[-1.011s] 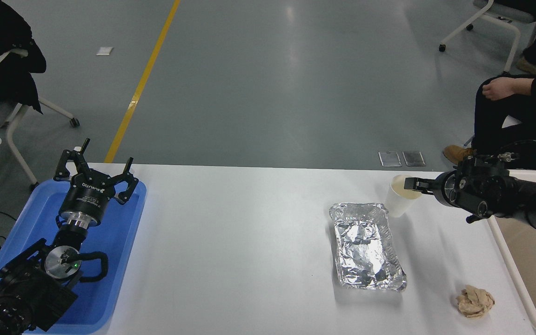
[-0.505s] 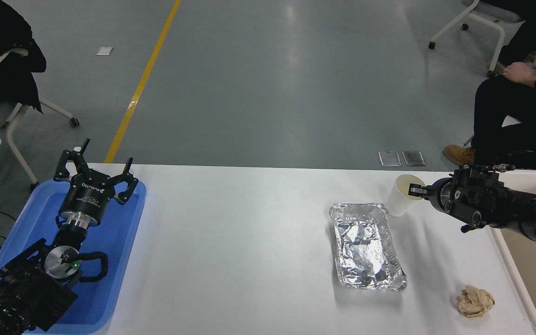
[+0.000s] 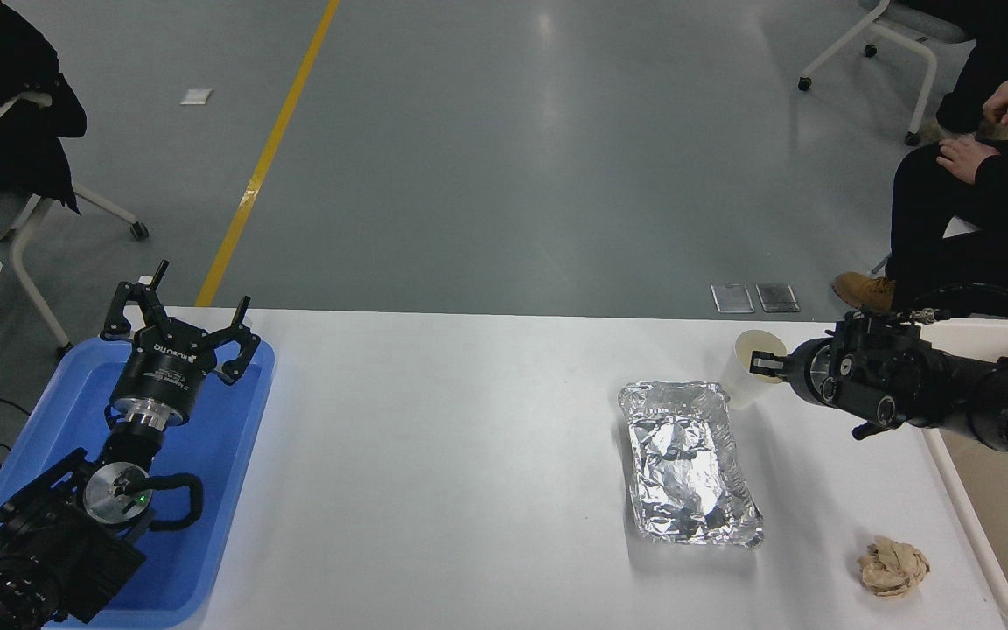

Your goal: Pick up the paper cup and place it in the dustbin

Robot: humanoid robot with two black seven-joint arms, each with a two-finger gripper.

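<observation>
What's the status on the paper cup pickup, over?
Left gripper parked open over blue plastic tray. Right gripper at small white paper cup, finger inside rim, grip unconfirmed. Crinkled silver foil tray beside cup. Cream dustbin right.

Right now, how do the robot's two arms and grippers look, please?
Both arms are black. The left gripper has two thin black claw-like fingers on a round body with small white lettering, then a silver metal ring and a silver disc with a green light. The right gripper sits on a bulky round black housing, with a thin black cable looping above it.
</observation>
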